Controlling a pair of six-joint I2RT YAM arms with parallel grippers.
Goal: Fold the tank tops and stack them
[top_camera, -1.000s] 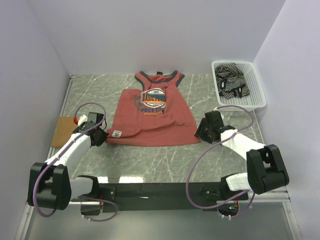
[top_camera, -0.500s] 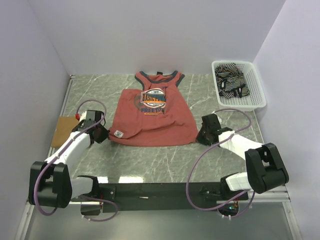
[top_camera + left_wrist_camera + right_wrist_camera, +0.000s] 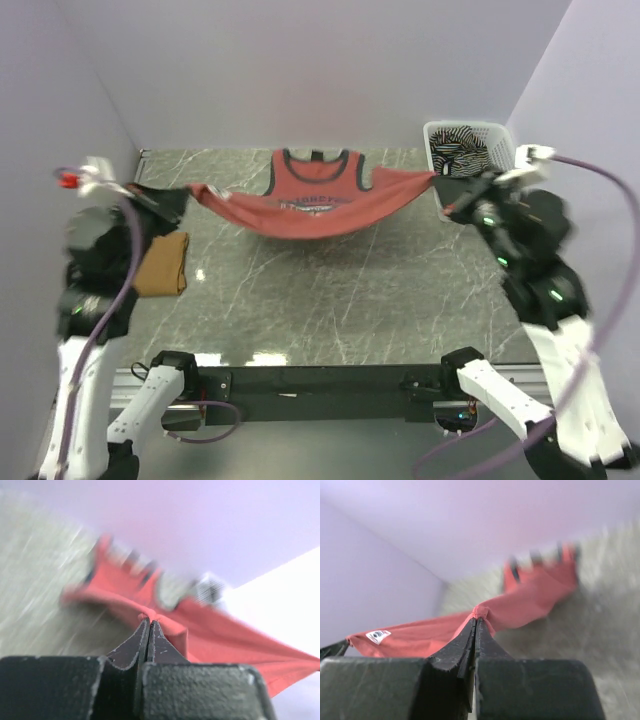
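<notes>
Nearest the camera, the two arms stand tall from their bases at the near edge of the marble-patterned table. The left gripper has its jaws pressed together on a pinch of the brick-red tank top, and the right gripper is clamped the same way on the opposite corner. In each wrist view a small bunch of red cloth shows just past the closed fingertips. A white label sits on the hem, seen in the right wrist view.

Between the two grippers the red top hangs stretched across the middle of the table. Its hem edge is pulled into a sagging line from left to right, while its dark-trimmed neck and straps lie farther back, toward the rear wall. Whether the sagging middle touches the table cannot be told.

To the left, below the left gripper, the mustard-tan tank top lies folded on the table — well apart from the red one. At the far right corner stands the white mesh basket, and the black-and-white striped tank top lies crumpled inside it.
</notes>
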